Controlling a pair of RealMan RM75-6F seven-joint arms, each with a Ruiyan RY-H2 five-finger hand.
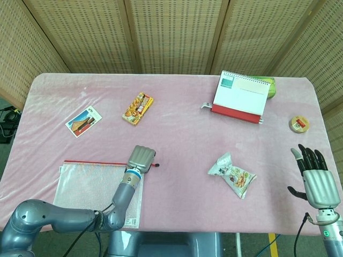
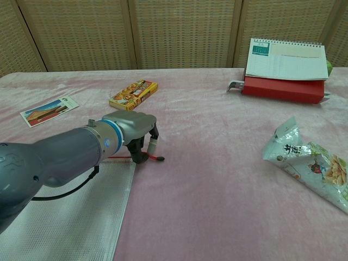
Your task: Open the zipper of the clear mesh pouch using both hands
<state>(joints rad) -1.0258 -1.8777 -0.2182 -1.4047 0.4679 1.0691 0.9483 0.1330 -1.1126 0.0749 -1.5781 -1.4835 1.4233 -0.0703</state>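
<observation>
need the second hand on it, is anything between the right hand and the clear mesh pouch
Yes: the crinkled foil snack packet lies on the pink cloth between the open right hand and the clear mesh zip pouch, where the left hand is.

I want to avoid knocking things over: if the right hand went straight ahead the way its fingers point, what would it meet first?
Probably the round tape roll. The right hand is open near the table's right edge, fingers pointing toward the far side; the roll lies roughly in that line, though perhaps slightly to its left. Height is unclear, so it might pass over it.
</observation>
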